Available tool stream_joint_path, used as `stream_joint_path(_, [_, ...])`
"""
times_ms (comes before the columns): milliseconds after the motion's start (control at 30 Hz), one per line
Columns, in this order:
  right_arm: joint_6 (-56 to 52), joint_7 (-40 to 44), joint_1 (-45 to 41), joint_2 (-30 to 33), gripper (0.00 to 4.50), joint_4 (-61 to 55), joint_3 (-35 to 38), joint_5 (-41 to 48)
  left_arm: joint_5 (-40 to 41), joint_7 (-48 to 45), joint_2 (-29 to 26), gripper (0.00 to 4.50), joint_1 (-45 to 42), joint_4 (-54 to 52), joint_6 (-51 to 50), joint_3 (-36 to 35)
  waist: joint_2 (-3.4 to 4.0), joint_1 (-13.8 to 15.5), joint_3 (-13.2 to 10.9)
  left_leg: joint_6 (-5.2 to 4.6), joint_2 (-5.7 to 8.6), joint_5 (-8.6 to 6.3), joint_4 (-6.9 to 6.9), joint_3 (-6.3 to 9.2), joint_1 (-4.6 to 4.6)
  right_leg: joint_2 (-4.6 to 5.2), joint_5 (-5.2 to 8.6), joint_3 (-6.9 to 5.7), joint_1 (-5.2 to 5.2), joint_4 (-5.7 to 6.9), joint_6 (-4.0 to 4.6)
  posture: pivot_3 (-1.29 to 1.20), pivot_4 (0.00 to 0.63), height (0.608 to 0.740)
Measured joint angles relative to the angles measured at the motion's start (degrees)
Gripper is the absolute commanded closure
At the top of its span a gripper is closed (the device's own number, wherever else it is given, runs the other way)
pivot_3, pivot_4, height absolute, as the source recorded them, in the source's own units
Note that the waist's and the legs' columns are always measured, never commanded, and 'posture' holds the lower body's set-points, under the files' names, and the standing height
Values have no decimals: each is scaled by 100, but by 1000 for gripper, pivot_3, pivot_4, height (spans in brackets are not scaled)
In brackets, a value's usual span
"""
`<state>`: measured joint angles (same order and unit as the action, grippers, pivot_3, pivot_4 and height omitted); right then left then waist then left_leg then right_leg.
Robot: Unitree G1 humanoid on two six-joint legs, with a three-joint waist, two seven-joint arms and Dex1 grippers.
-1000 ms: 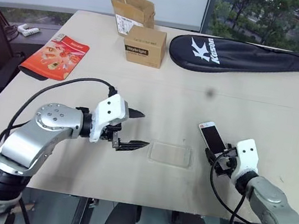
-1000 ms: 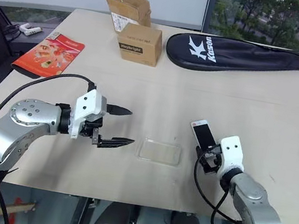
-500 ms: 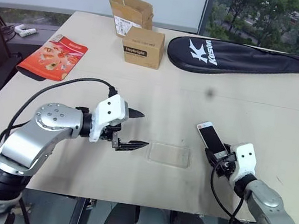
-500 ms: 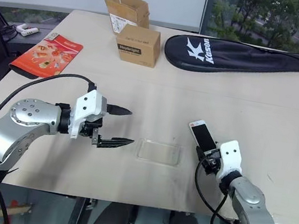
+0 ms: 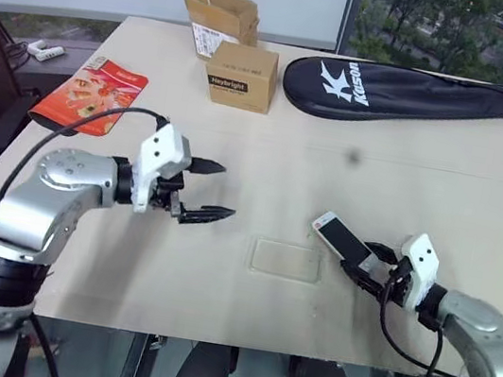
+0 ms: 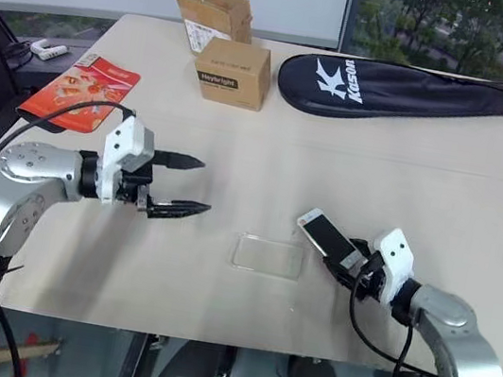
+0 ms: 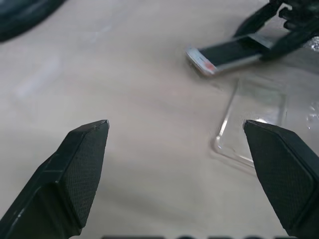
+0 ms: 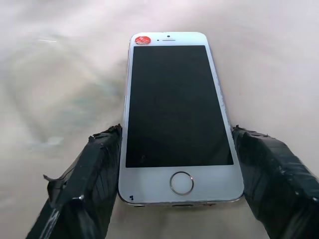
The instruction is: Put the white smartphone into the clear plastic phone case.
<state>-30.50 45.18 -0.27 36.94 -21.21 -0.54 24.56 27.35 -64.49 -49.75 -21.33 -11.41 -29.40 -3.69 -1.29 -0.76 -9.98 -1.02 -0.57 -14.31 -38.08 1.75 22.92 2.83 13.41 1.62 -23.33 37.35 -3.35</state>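
Observation:
The white smartphone [image 5: 341,240] is held screen up, just above the table, by its home-button end. My right gripper [image 5: 364,262] is shut on it, one black finger [image 8: 94,174] against each long side. Its free end with a red dot reaches toward the clear plastic phone case [image 5: 286,259], which lies flat on the table just left of the phone. In the left wrist view the smartphone [image 7: 229,51] hovers beyond the case [image 7: 254,122]. My left gripper [image 5: 227,191] hangs open and empty above the table, left of the case and apart from it.
Two cardboard boxes [image 5: 240,77] stand at the far middle of the table, with a black racket bag [image 5: 401,93] to their right. A red packet [image 5: 89,96] lies at the far left edge. The table's front edge [image 5: 237,339] runs close below the case.
My right gripper has closed on the smartphone, raised it and swung it left toward the case. My left gripper has drawn back left and up, away from the case.

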Motion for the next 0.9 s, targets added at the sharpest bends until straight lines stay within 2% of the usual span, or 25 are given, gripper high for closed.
stream_joint_path(267, [8,1008,-1162,598,1508,45,-175,88,-261,-557,134,0,-877,834,480,449,1,14,-6,0,3,0,0,-13,16,-3,-13,-11,-4,-9,-22,0,150,740])
stream_joint_path(467, [362,1725,-1367,952,1508,164,-828,-311,-470,-937,574,0,-1637,1263,795,953,2,17,-7,1,7,1,-23,7,81,-2,-17,-33,-41,-22,-24,0,150,740])
stream_joint_path(700, [701,1975,-1768,974,1508,365,-1293,-835,-1045,-1275,1292,0,-2604,2085,1602,1575,3,16,-7,0,12,1,-27,10,83,-1,-17,-35,-38,-23,-25,0,150,740])
stream_joint_path(900, [728,2030,-1884,973,1508,440,-1447,-1069,-1429,-1772,1422,0,-2609,2194,1918,2186,7,-5,-9,0,10,1,-25,17,81,-4,-17,-41,-40,-16,-24,0,150,740])
